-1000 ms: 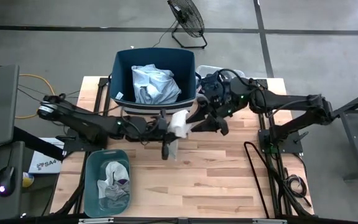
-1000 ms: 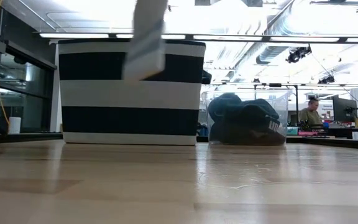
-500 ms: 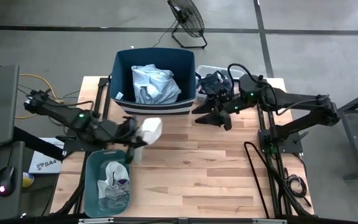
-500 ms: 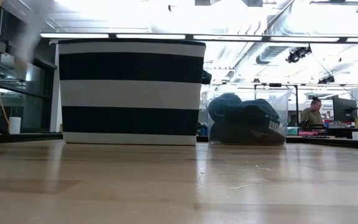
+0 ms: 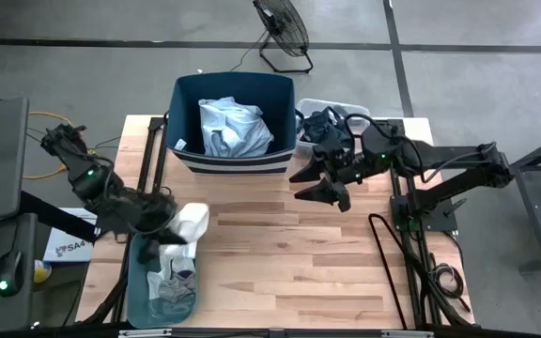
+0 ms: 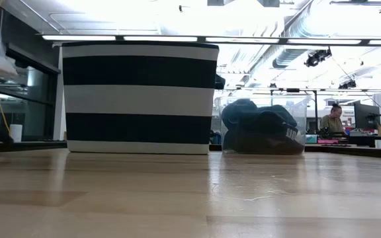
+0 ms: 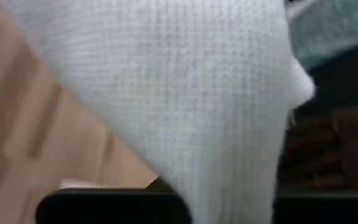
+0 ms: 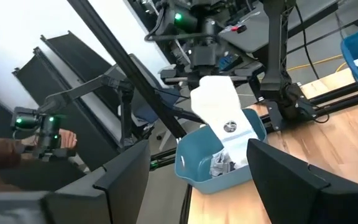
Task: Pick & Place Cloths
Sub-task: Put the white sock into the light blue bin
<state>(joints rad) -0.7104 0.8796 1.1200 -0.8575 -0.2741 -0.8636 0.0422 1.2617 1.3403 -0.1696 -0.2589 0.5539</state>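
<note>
Now the left tool (image 5: 172,233) is pinching a white sock (image 5: 189,223) tightly, dangling it over the teal tub's (image 5: 139,282) rim at the tabletop's (image 5: 299,272) left edge, while the right tool (image 5: 322,184) is hovering wide apart, empty, beside the navy bin (image 5: 186,103).

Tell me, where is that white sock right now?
The white sock hangs from the left end effector at the table's left side, seen from above, right over the far end of the teal tub.
</note>
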